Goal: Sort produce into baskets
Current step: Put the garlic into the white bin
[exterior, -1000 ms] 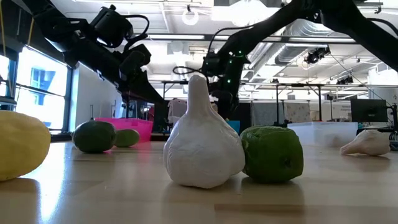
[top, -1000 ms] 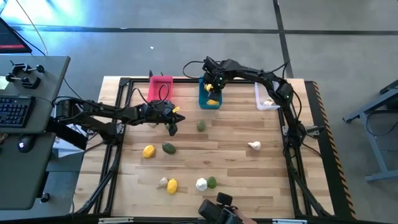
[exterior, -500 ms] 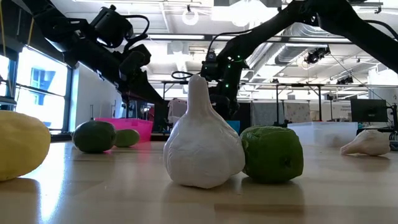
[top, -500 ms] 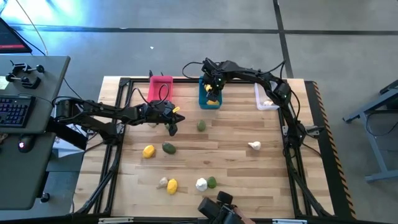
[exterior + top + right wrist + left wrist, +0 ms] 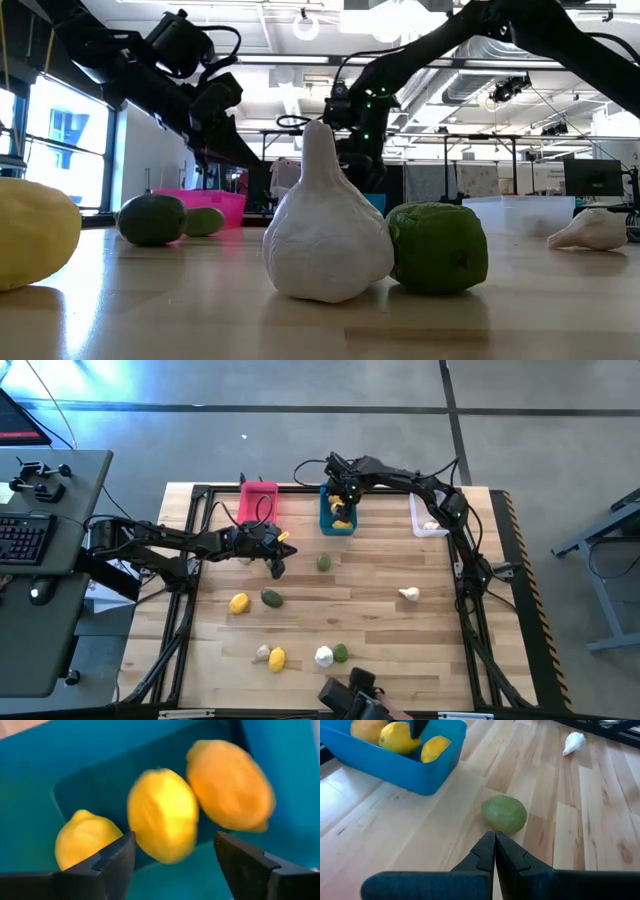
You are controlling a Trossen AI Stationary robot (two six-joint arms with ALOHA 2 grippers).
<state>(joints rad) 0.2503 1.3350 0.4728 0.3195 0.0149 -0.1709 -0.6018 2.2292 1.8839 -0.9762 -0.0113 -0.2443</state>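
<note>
The right claw (image 5: 343, 500) was positioned directly above the blue basket (image 5: 327, 520), its fingers (image 5: 112, 860) spread apart and released, gripping nothing. Three yellow lemons (image 5: 162, 815) were visible in the blue basket below that claw; the middle one appeared blurred, between the two fingers but touching neither. The lemon (image 5: 230, 782) farthest from the claw was more orange, with its long axis tilted across the basket floor.

The left claw (image 5: 277, 567) was located between the pink basket (image 5: 259, 500) and the blue basket, nearer the front of the tabletop (image 5: 370, 620) than either. Its fingers (image 5: 487, 855) were clenched together with no object between them. They pointed toward a pale green fruit (image 5: 504, 813), which rested on the tabletop just beside the blue basket (image 5: 395, 762) and apart from the fingertips.

The white basket (image 5: 428, 518) stood on the far side of the blue basket from the pink basket, and contained one pale item too small to identify.

Remaining produce, located relative to the blue basket:
- One white garlic (image 5: 409, 594) lay well toward the front, on the white basket side.
- One yellow lemon (image 5: 238, 603) and one dark green fruit (image 5: 271, 597) lay side by side toward the front, on the pink basket side.
- Near the front edge, a white garlic (image 5: 328, 225) stood upright, pointed end up, touching a green fruit (image 5: 438, 247).
</note>
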